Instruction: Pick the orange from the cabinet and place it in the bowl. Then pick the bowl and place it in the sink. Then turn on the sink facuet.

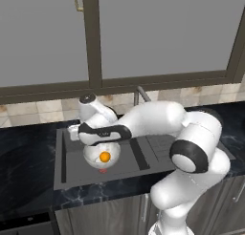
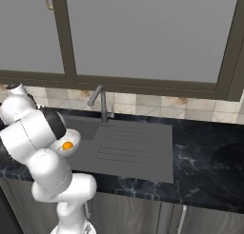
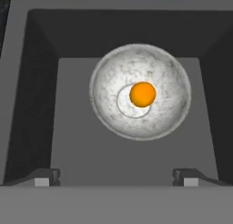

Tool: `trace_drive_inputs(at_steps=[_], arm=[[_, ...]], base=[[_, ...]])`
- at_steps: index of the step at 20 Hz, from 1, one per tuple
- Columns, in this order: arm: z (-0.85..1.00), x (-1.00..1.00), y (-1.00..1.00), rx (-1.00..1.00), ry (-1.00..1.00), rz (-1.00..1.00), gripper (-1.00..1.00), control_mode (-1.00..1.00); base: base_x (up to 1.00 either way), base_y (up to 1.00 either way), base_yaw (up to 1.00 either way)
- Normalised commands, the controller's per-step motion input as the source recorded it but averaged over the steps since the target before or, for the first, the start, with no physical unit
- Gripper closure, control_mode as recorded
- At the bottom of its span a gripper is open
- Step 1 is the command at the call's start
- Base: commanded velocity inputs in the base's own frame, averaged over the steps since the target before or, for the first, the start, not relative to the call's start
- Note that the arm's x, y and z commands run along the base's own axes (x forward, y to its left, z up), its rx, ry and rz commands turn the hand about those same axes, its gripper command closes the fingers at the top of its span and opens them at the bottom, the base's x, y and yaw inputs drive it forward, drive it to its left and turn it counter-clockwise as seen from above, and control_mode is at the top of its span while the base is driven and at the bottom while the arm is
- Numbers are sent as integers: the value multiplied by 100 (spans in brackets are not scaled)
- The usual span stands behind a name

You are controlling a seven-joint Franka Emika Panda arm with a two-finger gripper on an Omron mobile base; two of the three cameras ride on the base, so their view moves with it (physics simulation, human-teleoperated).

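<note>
The white arm (image 1: 158,122) rises from its base, folds at the big dark-jointed elbow (image 1: 190,155) and reaches out level to the left, the wrist (image 1: 93,110) bent so the hand points straight down. In the hand view the gripper (image 3: 116,176) looks down with its two small dark fingertips (image 3: 45,175) spread wide to either edge, nothing between them. From the right base view the bulky upper links (image 2: 35,138) stack up at the lower left.
</note>
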Motion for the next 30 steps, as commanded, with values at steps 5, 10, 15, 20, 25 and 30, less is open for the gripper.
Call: trace_drive_inputs(at_steps=[5,10,15,20,25,30], arm=[[9,-47,0,0,0,-3,-100,-100],[91,-80,-24,7,-4,-9,-100,-100],[100,-86,-41,8,-2,-12,-100,-100],[85,-69,-63,12,0,-3,-100,-100],[5,-51,-56,16,0,-1,-100,-100],[16,-44,-40,23,3,-1,-100,-100]], base=[[0,0,0],[0,0,0],[0,0,0],[0,0,0],[0,0,0],[0,0,0]])
